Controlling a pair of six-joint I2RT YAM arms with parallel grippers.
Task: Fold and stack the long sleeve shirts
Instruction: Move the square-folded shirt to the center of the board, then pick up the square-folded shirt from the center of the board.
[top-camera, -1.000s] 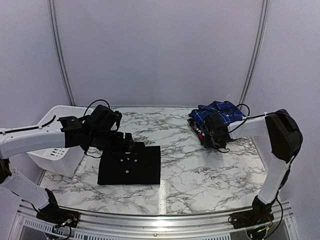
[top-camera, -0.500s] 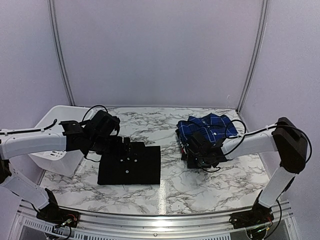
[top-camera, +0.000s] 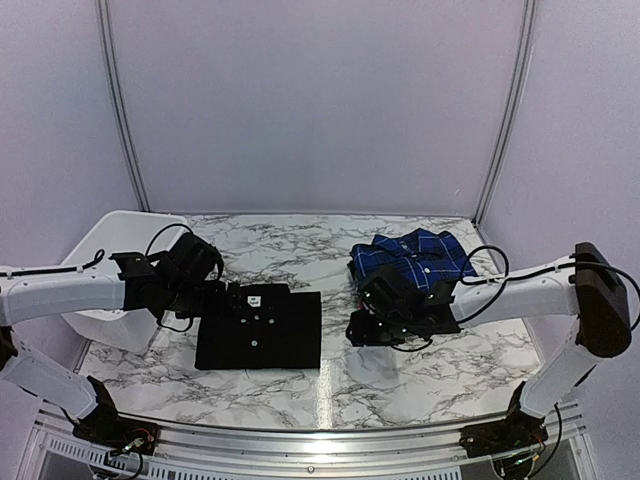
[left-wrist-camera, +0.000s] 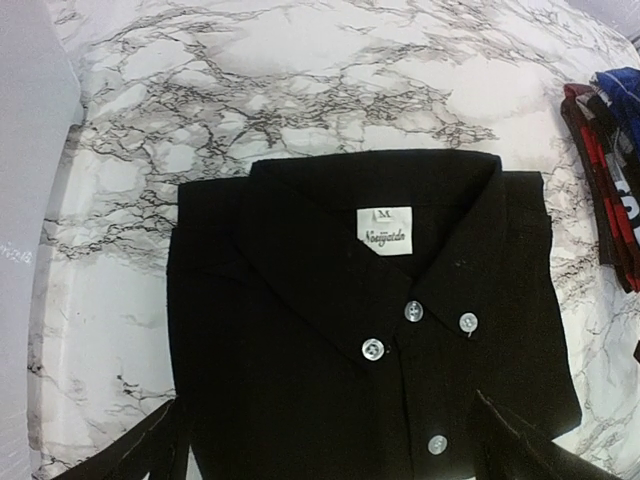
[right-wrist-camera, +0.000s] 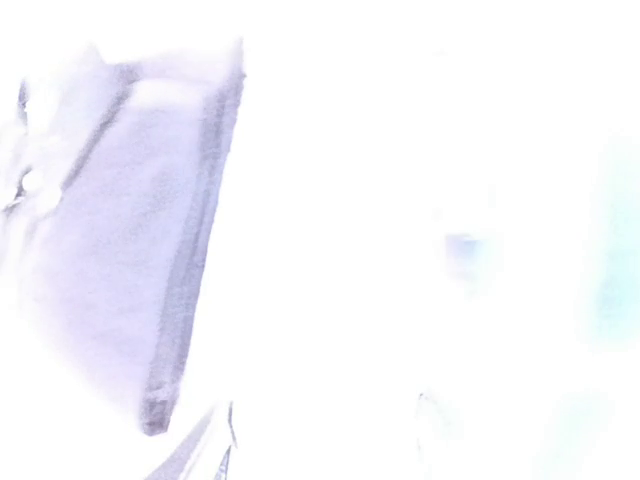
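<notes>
I see left pincer released at 11 o'clock edge of black shirt; right pincer at 7 o'clock edge of plaid stack, opening; bare bench between.

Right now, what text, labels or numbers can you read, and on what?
"M": on the white neck label inside the collar of the black shirt.
Script brand line below it on the same label: too blurred to read.
Plaid shirts: no text visible.
Right wrist view: washed out, nothing readable.

Right wrist view all white glare; plaid shirts partly off-frame.
</notes>
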